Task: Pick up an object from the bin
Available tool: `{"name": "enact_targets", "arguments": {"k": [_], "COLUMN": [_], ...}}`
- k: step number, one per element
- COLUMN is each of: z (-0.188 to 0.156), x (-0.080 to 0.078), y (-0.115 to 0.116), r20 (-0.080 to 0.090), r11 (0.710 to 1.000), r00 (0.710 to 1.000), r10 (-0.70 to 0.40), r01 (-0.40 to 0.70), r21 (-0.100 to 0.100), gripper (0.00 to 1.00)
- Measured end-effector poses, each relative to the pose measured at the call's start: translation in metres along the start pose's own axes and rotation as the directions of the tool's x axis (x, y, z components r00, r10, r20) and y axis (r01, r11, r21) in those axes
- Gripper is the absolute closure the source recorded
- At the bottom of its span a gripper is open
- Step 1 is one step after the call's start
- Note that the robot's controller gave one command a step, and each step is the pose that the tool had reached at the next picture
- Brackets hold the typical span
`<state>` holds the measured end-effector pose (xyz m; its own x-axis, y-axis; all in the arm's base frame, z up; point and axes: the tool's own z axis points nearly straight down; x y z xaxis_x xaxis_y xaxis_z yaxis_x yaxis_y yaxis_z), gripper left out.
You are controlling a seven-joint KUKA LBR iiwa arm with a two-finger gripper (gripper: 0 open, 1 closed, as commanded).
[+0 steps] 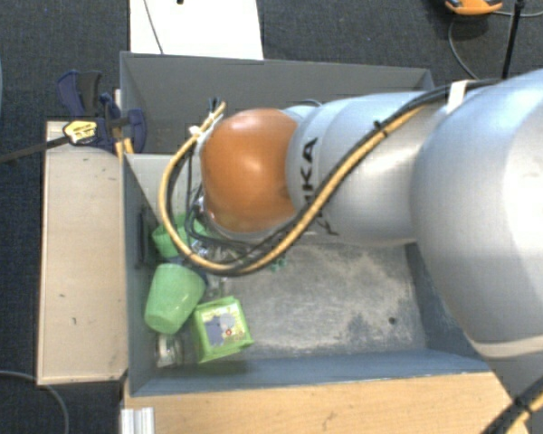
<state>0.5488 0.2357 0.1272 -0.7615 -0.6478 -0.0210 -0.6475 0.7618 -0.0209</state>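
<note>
A grey metal bin (281, 367) seen from above, with 12 o'clock at the top of the view. A thick silver robot arm (389, 179) reaches in from 3 o'clock and ends in a rounded orange wrist cover (246, 168), with yellow and black cables (176, 174) looped around it. The gripper (206, 239) sits under that cover on the bin's 9 o'clock side. Only dark parts of it show, so it cannot be told whether it is open or closed, or whether it holds anything.

The loose things are clustered toward 8 o'clock. A small bright green plastic piece (166, 240), partly hidden, lies just beside the gripper at its 9 o'clock. A pale green plastic cup (172, 298) lies on its side at the gripper's 7 o'clock. Touching the cup at its 4 o'clock is a green cube-shaped block with a printed picture on its face (223, 330). The bin floor toward 4 o'clock is bare, scuffed metal.
</note>
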Motion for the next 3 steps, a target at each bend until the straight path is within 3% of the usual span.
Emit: {"name": "enact_targets", "arguments": {"k": [1, 2, 3], "z": [-0.013, -0.033, -0.02], "x": [-0.003, 0.001, -0.003], "y": [-0.01, -0.009, -0.019], "r20": [0.023, 0.0, 0.031], "r11": [0.999, 0.999, 0.998], "r00": [0.999, 0.999, 0.997], "r10": [0.037, 0.037, 0.066], "r01": [-0.037, -0.037, -0.067], "r21": [0.006, 0.001, 0.007], "gripper": [1.0, 1.0, 1.0]}}
